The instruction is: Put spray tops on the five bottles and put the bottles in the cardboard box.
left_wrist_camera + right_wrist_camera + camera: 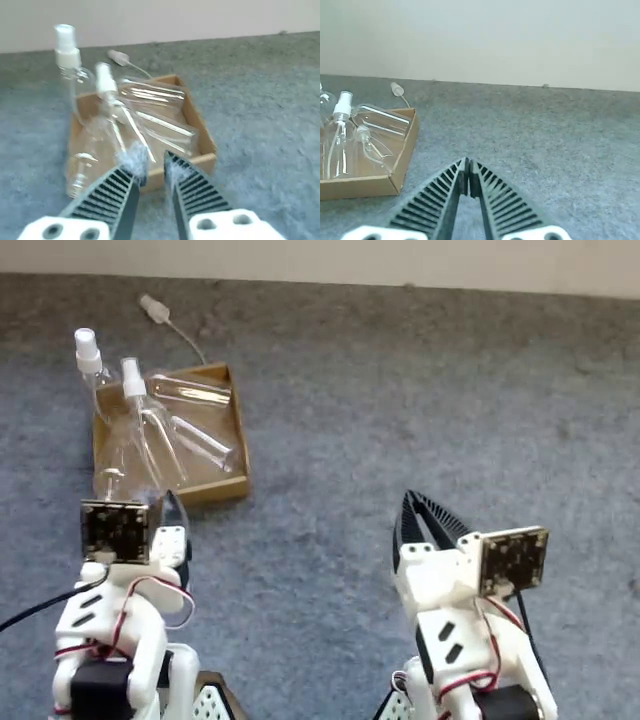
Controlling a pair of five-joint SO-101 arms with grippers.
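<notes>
Above the left side of the counter [400, 390], the left tool [154, 170] sits just short of the front wall of the cardboard box [195, 163]. Its jaws are parted by a narrow gap with nothing between them, and grey fluff clings to its fingertips [131, 161]. The right tool [469, 176] hangs over bare counter well apart from the box, its jaws pressed together and gripping nothing.

Inside the box lie several clear bottles [205, 445], some flat on their sides. One leaning bottle carries a white spray top [132, 378]. A second capped bottle [87, 348] rises at the far left corner of the box; whether it stands inside cannot be told.

Beyond the box, a loose spray top [155, 308] lies on the counter with its thin tube trailing towards the box.
</notes>
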